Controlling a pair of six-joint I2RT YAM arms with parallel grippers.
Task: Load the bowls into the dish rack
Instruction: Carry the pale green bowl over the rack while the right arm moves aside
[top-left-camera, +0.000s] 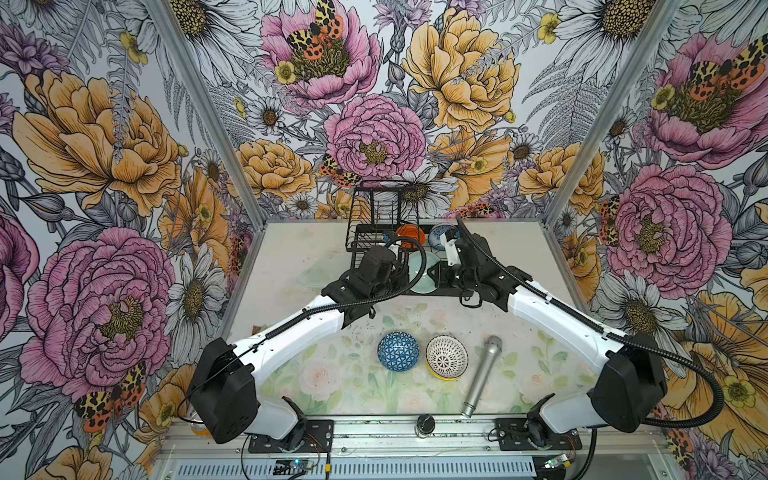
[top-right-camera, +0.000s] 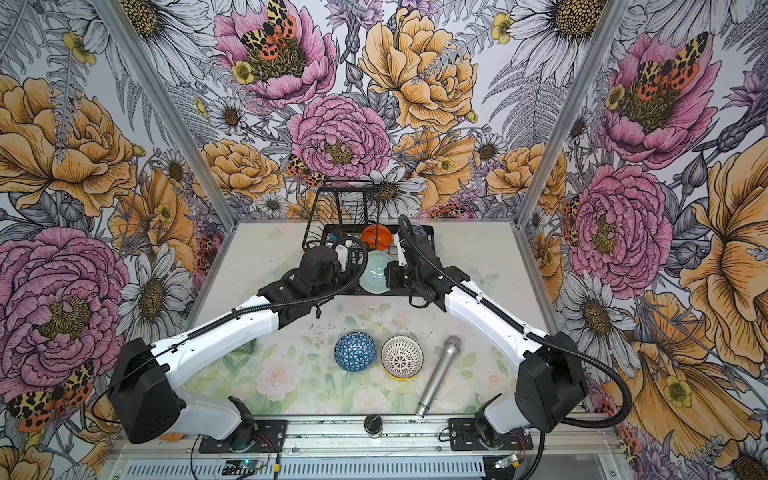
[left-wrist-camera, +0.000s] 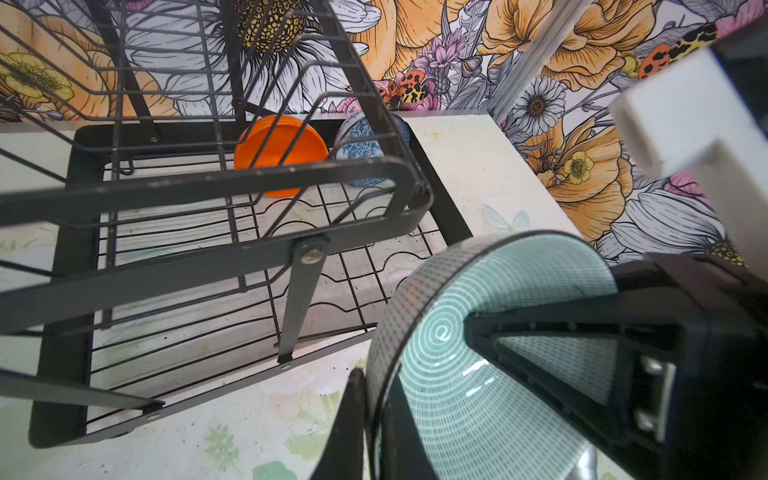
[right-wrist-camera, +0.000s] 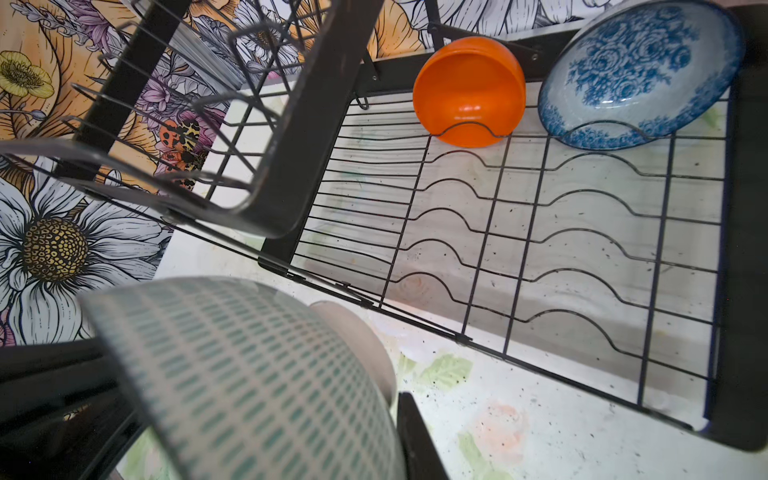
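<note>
The left end effector (left-wrist-camera: 376, 415) and right end effector (top-left-camera: 434, 274) are both clamping the glossy, dash-patterned pale-teal round bowl (left-wrist-camera: 457, 395), tilted on edge over the 6 o'clock end of the black wire dish rack (right-wrist-camera: 744, 291).

Robot test booth, floral walls (top-left-camera: 104, 145), aluminium frame (top-left-camera: 202, 104)

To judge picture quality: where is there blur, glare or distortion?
Right wrist view: the near teal bowl is blurred, the orange bowl carries a glare streak. Left wrist view: white glints on the teal bowl's inside. Both top views: wall posts splay outward.
</note>
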